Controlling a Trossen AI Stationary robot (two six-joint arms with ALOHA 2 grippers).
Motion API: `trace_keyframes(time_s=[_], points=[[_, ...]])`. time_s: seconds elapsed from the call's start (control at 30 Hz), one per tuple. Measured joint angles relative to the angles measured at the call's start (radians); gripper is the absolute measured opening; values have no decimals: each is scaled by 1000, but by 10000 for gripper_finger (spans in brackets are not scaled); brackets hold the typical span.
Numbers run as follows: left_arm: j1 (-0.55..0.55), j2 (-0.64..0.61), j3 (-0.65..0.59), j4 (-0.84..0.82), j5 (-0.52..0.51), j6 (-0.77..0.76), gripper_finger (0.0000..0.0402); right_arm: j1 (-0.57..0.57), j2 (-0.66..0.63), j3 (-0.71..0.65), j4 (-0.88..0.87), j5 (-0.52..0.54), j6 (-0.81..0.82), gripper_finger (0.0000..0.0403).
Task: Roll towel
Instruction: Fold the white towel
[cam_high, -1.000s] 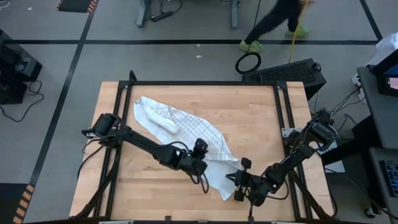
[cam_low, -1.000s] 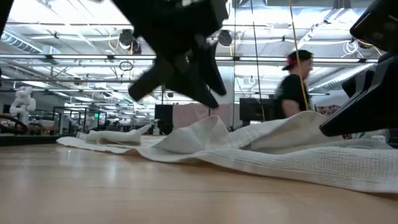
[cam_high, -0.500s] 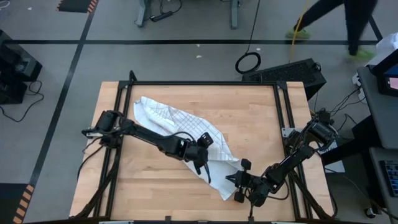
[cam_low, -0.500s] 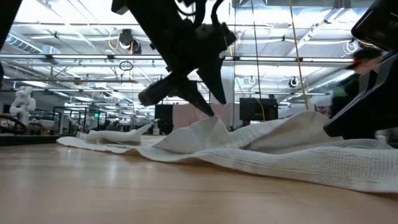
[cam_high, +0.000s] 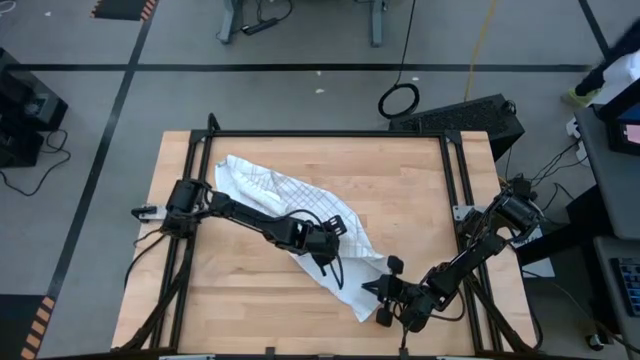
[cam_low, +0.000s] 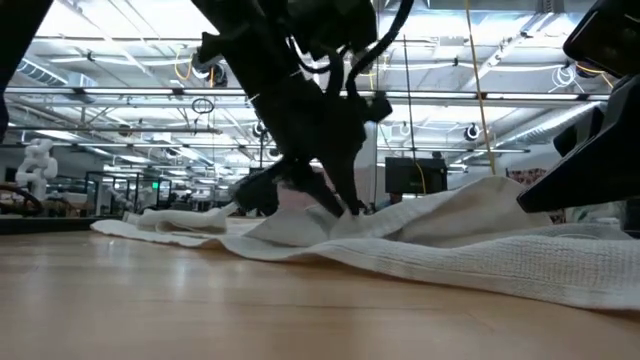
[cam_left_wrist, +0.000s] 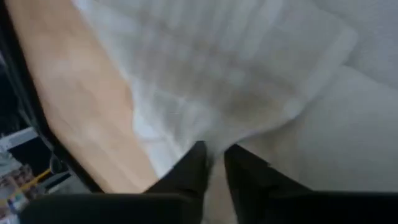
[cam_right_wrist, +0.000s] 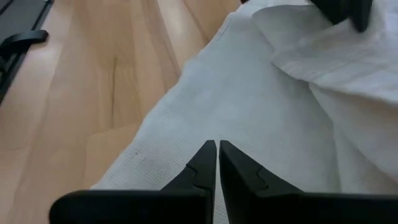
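Observation:
The white towel (cam_high: 290, 205) with fine dark check lines lies crumpled in a diagonal band on the wooden table, from the far left toward the near right. My left gripper (cam_high: 326, 242) points slantwise down onto a raised fold in the towel's middle (cam_low: 345, 215) and is shut on it. My right gripper (cam_high: 377, 290) is shut at the towel's near right end (cam_right_wrist: 261, 124). In the low view the cloth rises toward it (cam_low: 490, 190). My left gripper pinches a raised fold of the towel's middle (cam_left_wrist: 214, 140) between its two fingers, slanting down from the table's left. The rest of the towel lies slack on the table. My right gripper has its shut fingers (cam_right_wrist: 205, 163) on the towel's near right end, coming level and low from the near right. The fingers hide the contact, so one layer or several cannot be told. The cloth rises a little toward them.
A dark metal frame (cam_high: 330, 134) runs along the table's far edge and down both sides. Bare wood (cam_high: 420, 190) lies to the far right of the towel and along the near left (cam_high: 230, 300). The room's floor and cables lie beyond the table.
My left gripper has gone down and a little toward the far right onto the towel's middle fold, rolling about its own axis, and its fingers have closed from wide apart onto the fold. A person walking behind the table has left the low view.

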Motion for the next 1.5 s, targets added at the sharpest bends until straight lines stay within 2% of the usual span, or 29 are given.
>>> trace_keyframes(time_s=[0.1,0.2,0.4,0.53,0.67,0.73,0.83,1.0,1.13,1.37,1.5], points=[[-18,-2,5,52,-4,-61,10,-1,0,0,2,1,-4,13],[-48,-2,31,18,-15,-132,9,-5,0,0,-1,4,-4,13],[-134,-21,90,-52,-130,-313,5,-15,0,0,30,62,-19,13],[-190,-36,177,-73,-227,-514,5,-10,-2,0,144,76,-145,14],[-216,-36,245,-70,-222,-732,5,5,-6,45,193,79,-363,29],[-222,-36,254,-55,-197,-815,5,15,-6,89,136,80,-441,48],[-228,-34,252,-53,-168,-909,5,27,-6,166,-37,80,-444,92],[-236,-34,245,-47,-118,-982,5,48,-6,292,-390,129,-249,176],[-244,-34,243,-44,-113,-983,5,73,-6,356,-625,136,-69,209],[-242,-34,243,-41,-112,-1034,4,85,-6,367,-634,234,-67,214],[-242,-34,243,-44,-112,-1035,4,75,-6,366,-595,239,-111,214]])
